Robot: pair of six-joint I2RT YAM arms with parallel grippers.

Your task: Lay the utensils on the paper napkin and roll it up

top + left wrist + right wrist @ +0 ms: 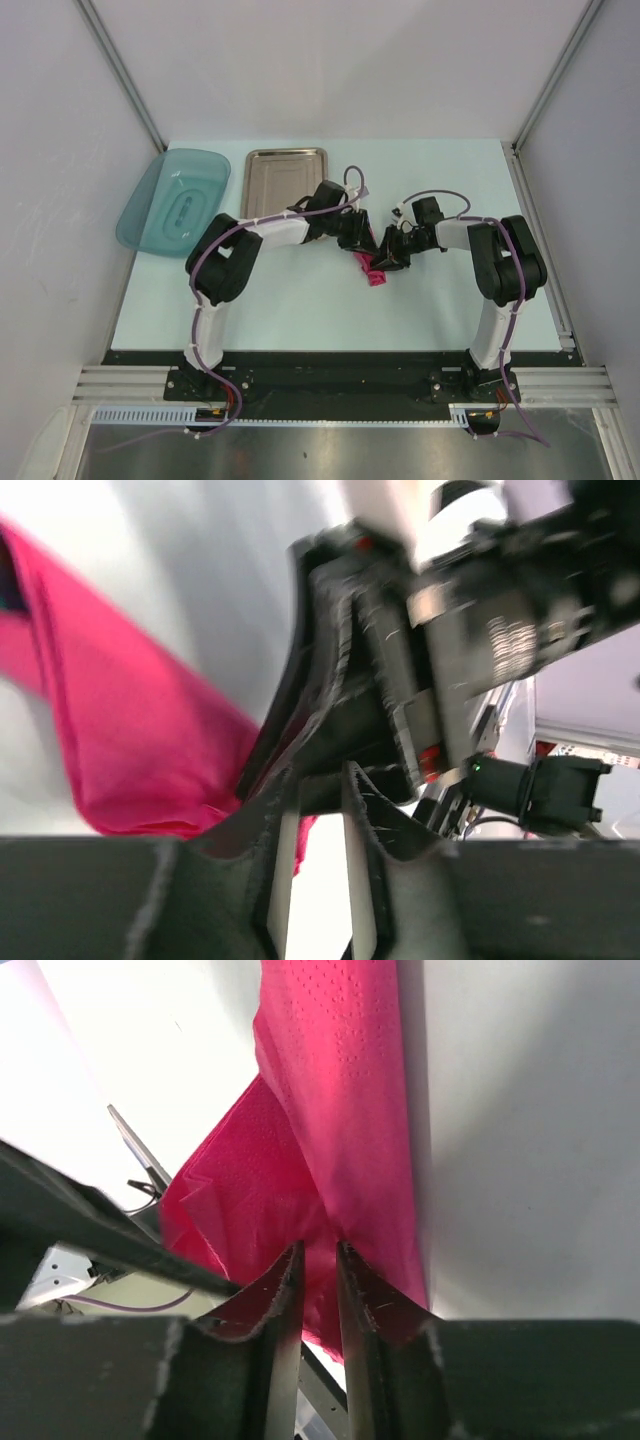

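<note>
Mid-surface [300, 300], the paper napkin [372, 272] lies bunched into a short roll, its long axis running roughly away from the bases; we cannot see the utensils. The left hand [364, 244] sits just beside it, narrowly parted and empty, while the right hand [386, 260], narrow too, has paper between its tips, and we cannot tell whether it grips. We find no legible writing.

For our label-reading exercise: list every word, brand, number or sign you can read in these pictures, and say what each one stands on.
No text can be read in any view.
paper napkin: only an embossed dot pattern, no print.
steel tray: bare metal, no lettering shows.
teal dish: moulded ridges only; any marking is too small to read.
</note>
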